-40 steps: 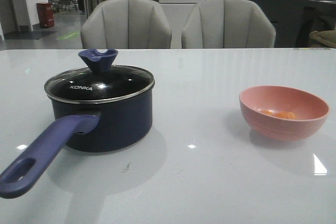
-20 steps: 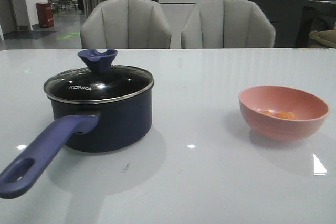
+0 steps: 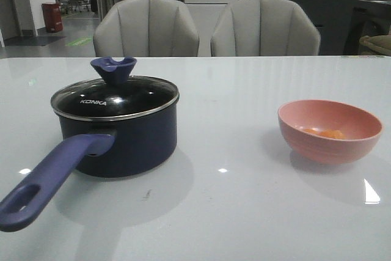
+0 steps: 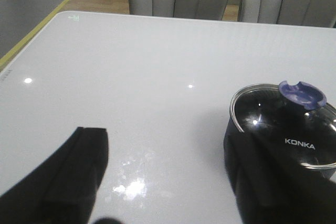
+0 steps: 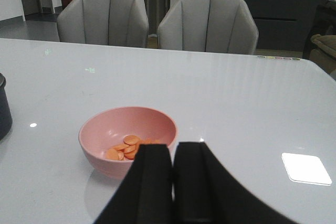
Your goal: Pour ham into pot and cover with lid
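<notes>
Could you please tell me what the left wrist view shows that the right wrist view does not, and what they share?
Only the left wrist view shows the round dark glass lid with white KONKA lettering and purple-blue knob, plus the left tool, its fingers wide apart. Only the right wrist view shows the pink round bowl holding orange ham slices, and the right tool, fingers nearly together. Both show the glossy white table, two grey chairs and the dark navy pot, just an edge in the right one.

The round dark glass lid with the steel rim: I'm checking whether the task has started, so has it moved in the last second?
No. The round dark glass lid sits on the dark navy saucepan as before.
</notes>
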Robot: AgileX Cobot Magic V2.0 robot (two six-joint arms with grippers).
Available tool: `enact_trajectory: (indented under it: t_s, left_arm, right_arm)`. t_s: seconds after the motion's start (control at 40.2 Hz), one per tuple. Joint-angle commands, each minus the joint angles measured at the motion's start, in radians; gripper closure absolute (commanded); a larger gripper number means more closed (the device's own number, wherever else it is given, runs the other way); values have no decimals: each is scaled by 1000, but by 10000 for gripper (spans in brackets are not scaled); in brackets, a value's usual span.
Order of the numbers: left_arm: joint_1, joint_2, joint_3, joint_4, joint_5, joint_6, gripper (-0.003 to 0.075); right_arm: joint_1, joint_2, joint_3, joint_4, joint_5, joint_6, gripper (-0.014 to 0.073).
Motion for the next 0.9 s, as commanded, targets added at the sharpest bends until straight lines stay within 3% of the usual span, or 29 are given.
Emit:
enact_trajectory:
  t_s: [0.0, 0.199, 0.547, 0.746, 0.871]
  left_arm:
    - [-1, 34, -38, -11, -64, -3, 146]
    - [-38, 136, -148, -11, 67, -3, 147]
    - [-42, 544, -517, -107, 303, -3, 157]
    - [-44, 742, -685, -161, 364, -3, 157]
    - [-97, 838, -779, -161, 392, -3, 157]
  right_arm:
    - [-6, -20, -5, -13, -81, -3, 425]
    - [-6, -20, -5, -13, -81, -3, 425]
    - [-6, -20, -5, -13, -81, -3, 425]
    - [-6, -20, -5, -13, -81, -3, 425]
    - [-6, -20, -5, -13, -81, -3, 425]
